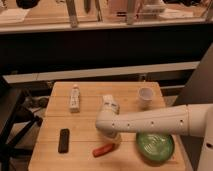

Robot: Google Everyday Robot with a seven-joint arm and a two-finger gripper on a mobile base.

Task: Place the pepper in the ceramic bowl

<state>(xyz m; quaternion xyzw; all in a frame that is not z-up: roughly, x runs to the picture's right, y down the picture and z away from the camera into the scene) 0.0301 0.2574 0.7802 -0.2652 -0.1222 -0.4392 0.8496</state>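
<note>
We take this for a robot test lab rather than a home. A white robot arm [155, 120] reaches across a small wooden table [85, 117], where a few unrelated things lie spaced apart like samples: a white cup [145, 96], a black bar [63, 140], a pale bottle [74, 97], a pepper [103, 149] and a green bowl [155, 146]. The gripper [114, 135] hangs low just beside the pepper. Behind runs a long counter [45, 22] with upright posts.
</note>
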